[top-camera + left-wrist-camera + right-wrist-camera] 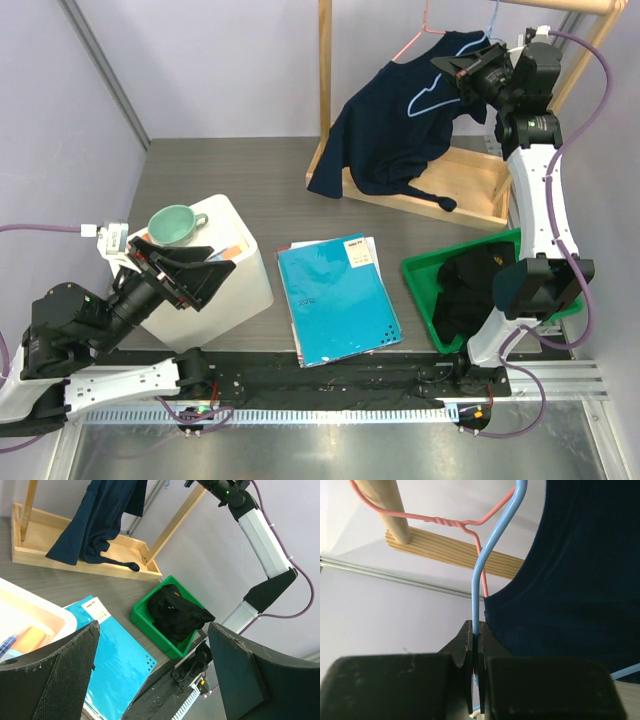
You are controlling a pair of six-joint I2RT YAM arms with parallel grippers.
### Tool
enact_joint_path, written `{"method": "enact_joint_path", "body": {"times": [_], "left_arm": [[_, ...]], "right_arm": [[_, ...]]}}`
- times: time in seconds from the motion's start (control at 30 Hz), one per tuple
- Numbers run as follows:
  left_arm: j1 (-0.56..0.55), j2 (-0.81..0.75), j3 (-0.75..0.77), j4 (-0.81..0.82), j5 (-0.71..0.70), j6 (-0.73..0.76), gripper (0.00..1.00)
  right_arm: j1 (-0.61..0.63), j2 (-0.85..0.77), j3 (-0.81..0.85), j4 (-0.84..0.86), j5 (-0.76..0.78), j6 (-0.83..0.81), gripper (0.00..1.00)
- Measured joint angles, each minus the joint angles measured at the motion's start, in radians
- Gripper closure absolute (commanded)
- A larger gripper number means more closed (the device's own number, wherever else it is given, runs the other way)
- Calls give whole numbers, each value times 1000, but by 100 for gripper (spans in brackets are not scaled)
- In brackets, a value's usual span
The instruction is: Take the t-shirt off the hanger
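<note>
Black right gripper (476, 635) is clamped on the blue hanger (481, 570) partway along its arm, probably to steady the wire for stripping. The navy t-shirt (580, 580) begins right beside the grip and drapes lopsidedly away below it. Well apart from it, the left gripper (205, 275) hovers spread wide, holding nothing.

You have the t-shirt (390, 130) on its hanger (476, 605) far right, the bin (416, 282) near right, the folder (335, 300) centre, the box (252, 272) left.

I find no legible text. The white label (357, 252) on the teal folder (335, 300) carries dark print, too small to resolve in my left wrist view or the top view.
</note>
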Motion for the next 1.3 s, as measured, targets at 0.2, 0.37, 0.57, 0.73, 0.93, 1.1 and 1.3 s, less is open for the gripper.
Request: {"method": "enact_joint_path", "body": {"times": [0.2,0.37,0.57,0.73,0.93,1.1,1.3], "left_arm": [[0,0,0,0,0,0,12],[0,0,0,0,0,0,12],[0,0,3,-13,-3,1,12],[0,-6,4,-25,-16,2,11],[0,-23,4,-30,-35,16,11],[0,-22,4,-37,-48,37,11],[0,5,13,-36,-49,55,10]], "right_arm": [[-36,-34,-16,-53,4,-36,85],[-77,-86,-56,-76,5,-52,53],[-91,-127,-84,-115,1,-101,26],[-89,-198,-110,-267,53,-237,14],[-87,-382,-169,-501,237,-477,13],[-72,-544,-208,-674,442,-649,13],[-24,-675,-333,-778,560,-734,13]]}}
